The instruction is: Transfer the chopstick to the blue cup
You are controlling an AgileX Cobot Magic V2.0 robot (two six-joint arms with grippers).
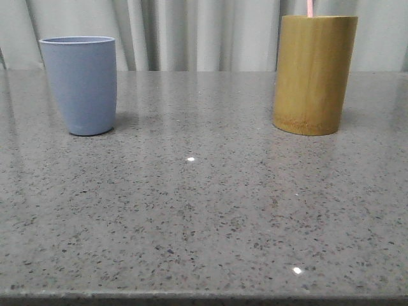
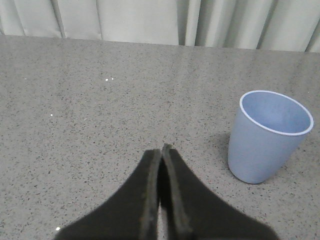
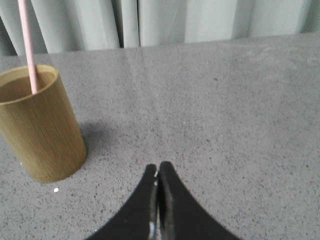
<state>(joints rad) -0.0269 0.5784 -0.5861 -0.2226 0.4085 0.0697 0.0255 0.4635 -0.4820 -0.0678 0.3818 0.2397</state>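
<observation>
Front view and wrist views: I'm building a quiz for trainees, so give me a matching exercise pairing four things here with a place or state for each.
Things:
1. chopstick
2. blue cup
3. bamboo holder
4. left gripper

Places or states:
A. empty, on the table's left side
B. jaws shut, holding nothing
C. standing in the bamboo holder
D. upright on the table's right side

Pairs: 1-C, 2-A, 3-D, 4-B
</observation>
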